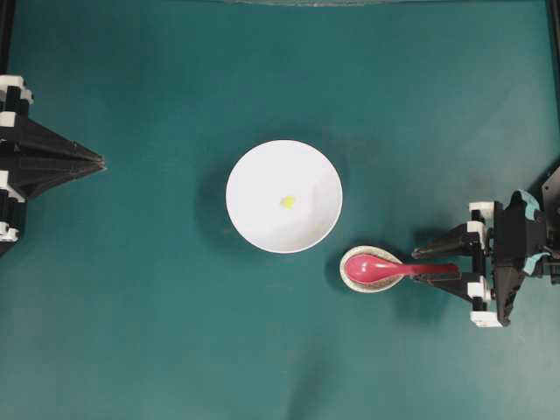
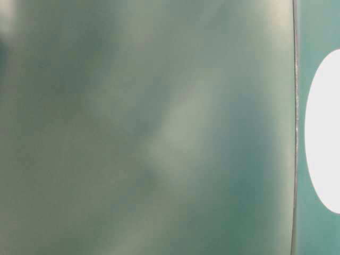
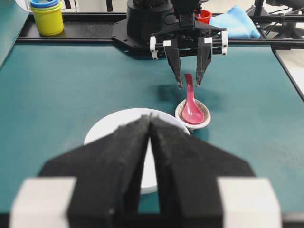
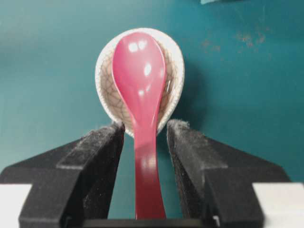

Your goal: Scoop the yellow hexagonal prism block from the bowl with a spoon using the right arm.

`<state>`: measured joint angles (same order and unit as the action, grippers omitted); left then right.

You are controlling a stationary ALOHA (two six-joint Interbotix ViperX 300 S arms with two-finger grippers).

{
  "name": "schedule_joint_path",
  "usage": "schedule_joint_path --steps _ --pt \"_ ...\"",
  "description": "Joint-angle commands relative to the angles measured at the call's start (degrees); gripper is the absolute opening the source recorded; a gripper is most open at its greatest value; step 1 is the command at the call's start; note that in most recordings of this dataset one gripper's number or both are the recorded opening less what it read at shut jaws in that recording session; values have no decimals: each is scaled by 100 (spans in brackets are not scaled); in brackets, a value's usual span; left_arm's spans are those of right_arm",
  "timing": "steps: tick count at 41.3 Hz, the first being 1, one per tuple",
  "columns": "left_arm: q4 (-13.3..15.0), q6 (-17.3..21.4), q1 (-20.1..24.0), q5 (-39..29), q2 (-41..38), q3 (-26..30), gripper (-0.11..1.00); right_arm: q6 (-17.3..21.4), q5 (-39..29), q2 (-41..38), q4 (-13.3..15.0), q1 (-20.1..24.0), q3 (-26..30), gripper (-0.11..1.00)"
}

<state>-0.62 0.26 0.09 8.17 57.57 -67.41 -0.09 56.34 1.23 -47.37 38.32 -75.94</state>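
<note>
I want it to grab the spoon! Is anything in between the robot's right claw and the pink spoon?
No, nothing visible is in the way. The right gripper is open with a finger on each side of the spoon handle, with a small gap both sides. The spoon's scoop sits in the little speckled spoon rest.

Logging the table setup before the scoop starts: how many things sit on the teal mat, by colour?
White: 1, the bowl
Yellow: 1, the block inside the bowl
Pink-red: 1, the spoon
Speckled beige: 1, the spoon rest under the spoon
Total: 4
</note>
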Motion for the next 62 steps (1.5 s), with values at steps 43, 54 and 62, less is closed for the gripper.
schedule_joint_path --steps 43,54,62 --pt "-18 9 -9 -35 -26 176 9 44 1318 -940 255 387 -53 48" --pt "-18 9 0 -35 -26 176 9 237 1283 -1046 237 387 -18 48" --pt "-18 9 -9 -35 -26 176 9 387 1301 -1134 237 378 0 48"
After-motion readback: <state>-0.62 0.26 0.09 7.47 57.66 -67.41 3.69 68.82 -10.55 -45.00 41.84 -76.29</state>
